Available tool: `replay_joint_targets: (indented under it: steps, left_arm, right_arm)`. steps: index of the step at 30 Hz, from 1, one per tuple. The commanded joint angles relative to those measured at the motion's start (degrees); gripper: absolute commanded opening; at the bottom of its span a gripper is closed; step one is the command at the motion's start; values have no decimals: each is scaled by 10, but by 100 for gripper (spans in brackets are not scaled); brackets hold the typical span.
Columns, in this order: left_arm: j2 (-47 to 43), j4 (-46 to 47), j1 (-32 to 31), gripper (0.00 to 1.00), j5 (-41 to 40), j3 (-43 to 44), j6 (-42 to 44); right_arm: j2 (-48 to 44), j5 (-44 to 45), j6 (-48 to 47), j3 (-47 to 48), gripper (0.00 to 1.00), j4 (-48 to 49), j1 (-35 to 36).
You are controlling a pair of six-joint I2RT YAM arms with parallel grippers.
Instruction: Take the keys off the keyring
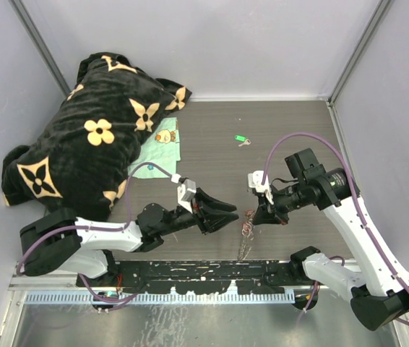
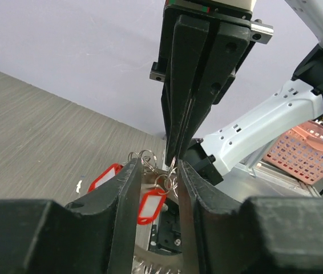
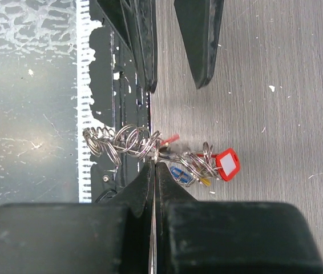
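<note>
At the worktop's [image 1: 298, 144] near edge, about midway along it, the right tool [image 3: 154, 165] is pinched shut on the keyring [image 3: 124, 141], apparently steadying it. The left tool [image 2: 157, 168] is just short of the keys [image 3: 227, 164] with its jaws narrowly parted, likely to work one free. A green-tagged key [image 1: 240, 138] lies apart toward the far edge.

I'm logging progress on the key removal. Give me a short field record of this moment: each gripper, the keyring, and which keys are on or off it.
left gripper: open, holding nothing, fingertips close beside the keyring
right gripper: shut on the keyring
keyring: bunch of silver wire rings, pinched near its middle
keys on ring: red-tagged key, blue-tagged key
key off ring: green-tagged key, lying alone well beyond both grippers
</note>
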Motion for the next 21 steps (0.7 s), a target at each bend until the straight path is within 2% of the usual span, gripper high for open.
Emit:
replay_joint_targets:
  steps: [1,5,9,13,18,21]
  left_arm:
    - [-44,35,-2,33,-8,-13,51]
    - [-78,-28,-5,29,27,4,104]
    - [-102,-162,-8,21,69,53,163]
    - [-105,-274,-15,20,94,95,213]
    - [-88,-340,-21,19,114,129,249]
    - [-72,-346,-23,18,117,143,261]
  right_arm:
    - [4,-8,-3,29,1,-1,10]
    - [3,-3,-14,31,1,-8,19]
    - [-5,-7,-44,33,1,-23,26]
    - [-10,-10,-70,36,1,-33,30]
    - [-13,-16,-91,37,1,-39,31]
    - [-14,-18,-95,36,1,-39,31]
